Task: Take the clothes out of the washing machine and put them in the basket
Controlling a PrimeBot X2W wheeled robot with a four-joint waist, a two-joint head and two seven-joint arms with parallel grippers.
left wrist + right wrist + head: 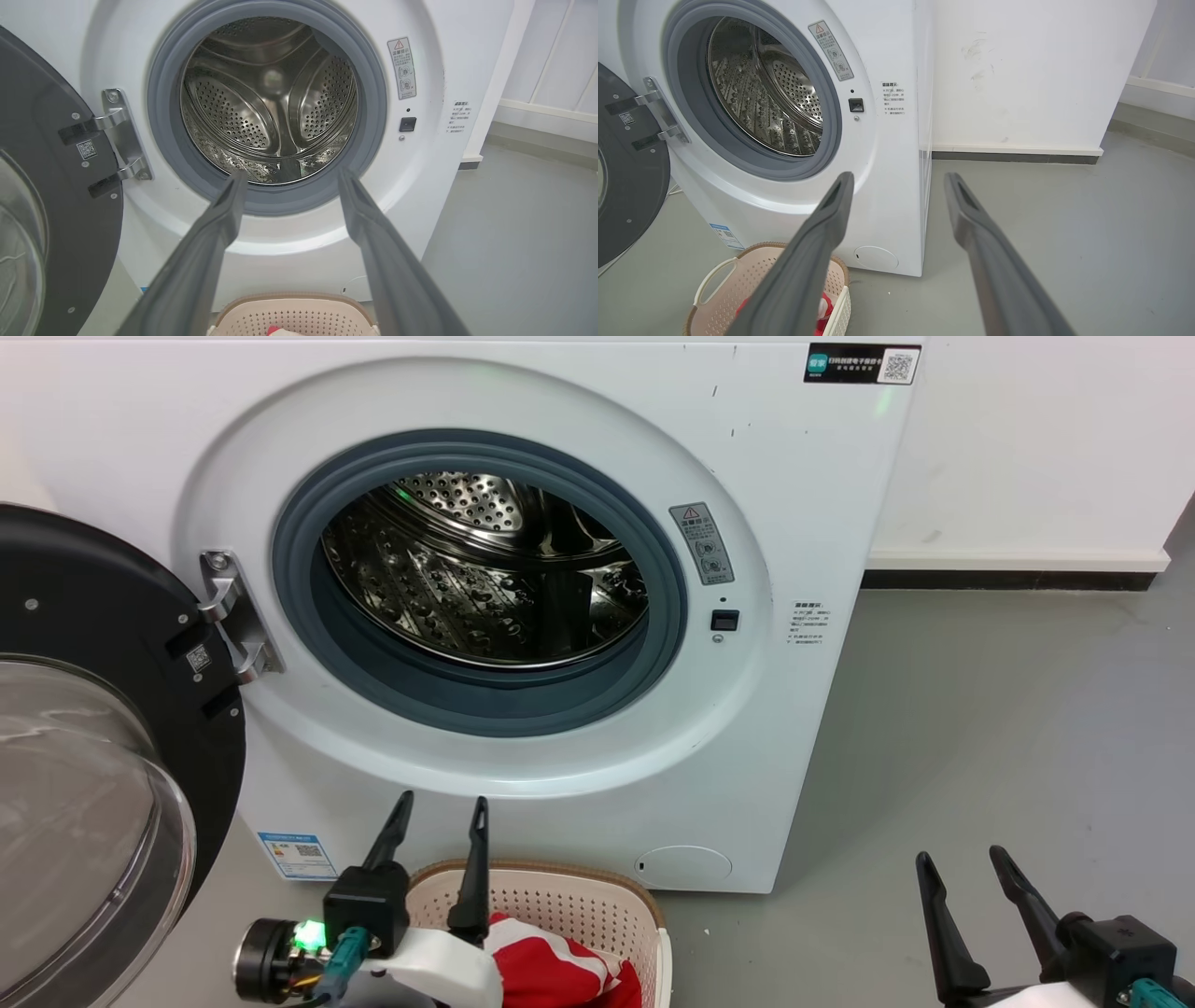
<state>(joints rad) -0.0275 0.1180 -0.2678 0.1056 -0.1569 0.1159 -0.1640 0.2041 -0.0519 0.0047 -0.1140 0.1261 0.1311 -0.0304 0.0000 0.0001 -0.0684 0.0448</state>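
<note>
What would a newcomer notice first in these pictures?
The washing machine takes the centre of the head view, its shiny steel drum exposed and its door swung open to the left. Below it, red clothes lie in the cream basket, with the open left hand over it.

A smooth grey floor (980, 756) runs from the near side off to the right, evenly lit with a soft sheen. Far right stands a white wall (1027, 448) with faint scuff marks (976, 46). At its foot a white ledge (1018, 560) sits over a dark skirting strip (1008, 581). Farther right, a pale panelled wall (551, 51) carries a white rail (546, 109).
</note>
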